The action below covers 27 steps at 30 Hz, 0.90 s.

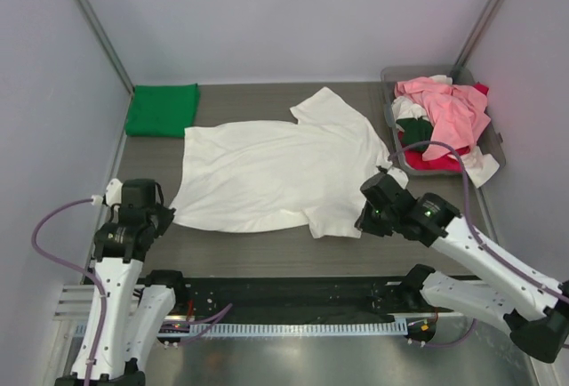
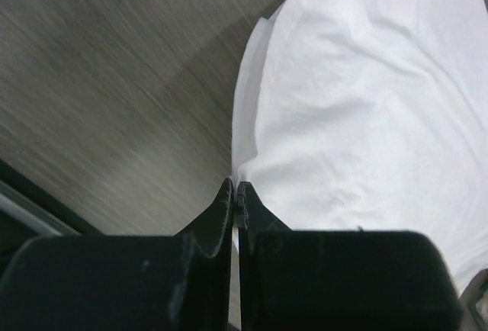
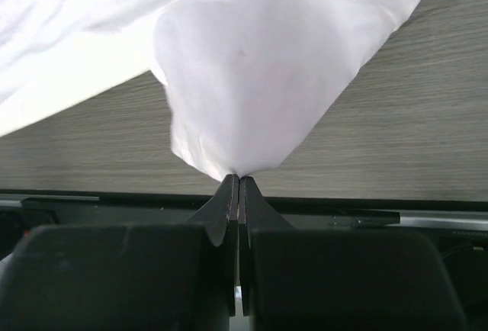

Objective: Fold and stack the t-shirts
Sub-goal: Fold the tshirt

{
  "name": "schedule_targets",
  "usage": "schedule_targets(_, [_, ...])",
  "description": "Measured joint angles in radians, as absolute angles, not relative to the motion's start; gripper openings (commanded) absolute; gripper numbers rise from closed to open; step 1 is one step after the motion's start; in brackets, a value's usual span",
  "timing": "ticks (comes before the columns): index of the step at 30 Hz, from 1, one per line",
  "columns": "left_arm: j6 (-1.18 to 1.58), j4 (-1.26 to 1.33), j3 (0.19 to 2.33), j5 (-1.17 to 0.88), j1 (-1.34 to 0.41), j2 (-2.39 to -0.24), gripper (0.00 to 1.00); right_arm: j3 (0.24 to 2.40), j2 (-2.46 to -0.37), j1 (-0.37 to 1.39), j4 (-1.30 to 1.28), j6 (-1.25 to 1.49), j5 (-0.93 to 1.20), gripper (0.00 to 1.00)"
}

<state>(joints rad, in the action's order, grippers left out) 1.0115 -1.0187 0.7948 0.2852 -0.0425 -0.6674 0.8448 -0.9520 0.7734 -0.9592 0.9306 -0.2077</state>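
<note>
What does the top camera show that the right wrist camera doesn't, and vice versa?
Only the top view: the folded green shirt at the far left, the tray of heaped shirts, and the left end effector at the near left corner of the white shirt. Only the right wrist: the right end effector seen close up, shut on a cloth corner pulled into a cone. Both: the white shirt and the table.
</note>
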Motion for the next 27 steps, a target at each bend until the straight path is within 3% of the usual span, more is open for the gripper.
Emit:
schedule_targets(17, [0.949, -1.277, 0.823, 0.261, -0.043, -0.538, 0.0, 0.953, -0.615, 0.773, -1.336, 1.055, -0.287, 0.01])
schedule_targets(21, [0.928, -1.275, 0.823, 0.253, -0.043, -0.564, 0.0, 0.996, -0.652, 0.773, -1.349, 1.053, -0.315, 0.01])
schedule_targets(27, [0.882, -1.227, 0.85, 0.201, -0.043, -0.756, 0.0, 1.11, -0.876, 0.773, -1.3, 1.002, -0.386, 0.01])
